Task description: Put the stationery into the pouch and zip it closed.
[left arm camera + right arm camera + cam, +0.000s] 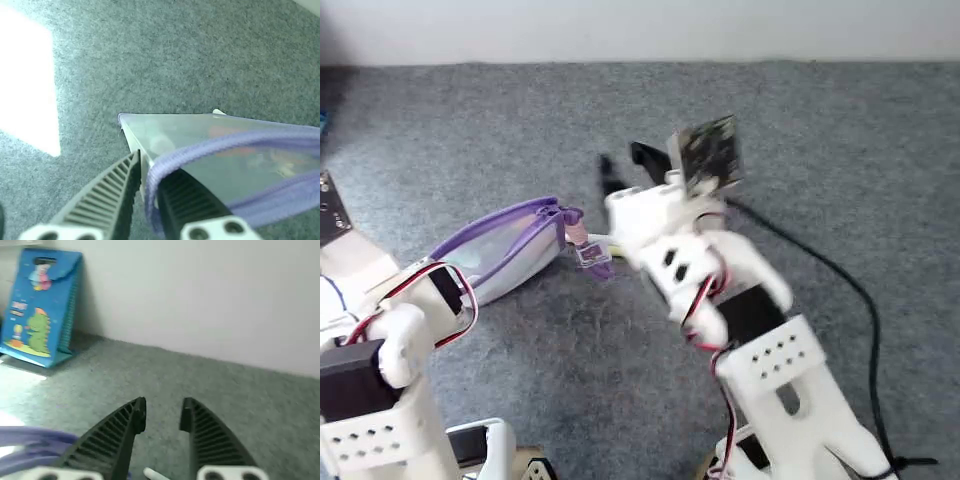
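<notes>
1. Left gripper (145,161): clenched. I see its two ribbed black fingers (112,192) pinching one end of the pouch (225,150), close to the corner, with the clear wall and purple zip band between them.

2. Pouch: in the high view the pouch (505,250) lies on the grey carpet (820,150), one end at the left arm and the other pointing toward the right arm. At that far end a zip pull with small tags (588,250) rests on the carpet. In the left wrist view the two purple zip bands run apart from each other. Reddish shapes show through the clear wall; I cannot tell what they are.

3. Right gripper (163,407): released, with a clear gap between the fingertips and nothing between them. In the high view the right gripper (625,165) sits over bare carpet just beyond the zip pull, apart from the pouch.

4. Surroundings: a blue gift bag (40,307) stands against the white wall (210,300). A black cable (840,280) trails across the carpet beside the right arm.
</notes>
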Action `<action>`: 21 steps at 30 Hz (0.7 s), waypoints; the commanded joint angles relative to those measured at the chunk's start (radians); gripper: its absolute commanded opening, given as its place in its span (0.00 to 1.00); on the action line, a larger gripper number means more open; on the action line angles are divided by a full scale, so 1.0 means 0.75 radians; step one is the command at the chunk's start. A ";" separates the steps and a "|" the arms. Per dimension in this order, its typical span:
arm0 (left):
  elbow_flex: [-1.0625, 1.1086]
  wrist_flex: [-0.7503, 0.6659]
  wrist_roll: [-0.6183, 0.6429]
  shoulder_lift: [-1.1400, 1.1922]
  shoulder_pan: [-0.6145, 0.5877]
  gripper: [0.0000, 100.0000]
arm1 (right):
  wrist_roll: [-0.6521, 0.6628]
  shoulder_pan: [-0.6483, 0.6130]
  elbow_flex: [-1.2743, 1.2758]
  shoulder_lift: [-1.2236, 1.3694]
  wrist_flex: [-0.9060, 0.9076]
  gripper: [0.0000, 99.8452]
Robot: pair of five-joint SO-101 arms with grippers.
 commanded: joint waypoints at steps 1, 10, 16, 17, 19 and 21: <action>-0.009 0.023 0.014 -0.004 -0.008 0.01 | -0.027 0.146 -0.117 0.060 0.165 0.03; -0.009 0.023 0.014 -0.010 -0.012 0.01 | 0.338 0.185 -0.243 0.367 0.498 0.02; -0.009 0.023 0.014 -0.010 -0.008 0.01 | 0.651 0.191 -0.507 0.764 0.690 0.07; -0.009 0.025 0.014 -0.010 -0.008 0.01 | 0.677 0.191 -0.567 0.834 0.727 0.11; -0.009 0.025 0.014 -0.010 -0.008 0.01 | 0.702 0.191 -0.691 0.977 0.803 0.21; -0.009 0.025 0.014 -0.010 -0.008 0.01 | 0.704 0.189 -0.822 1.114 0.875 0.30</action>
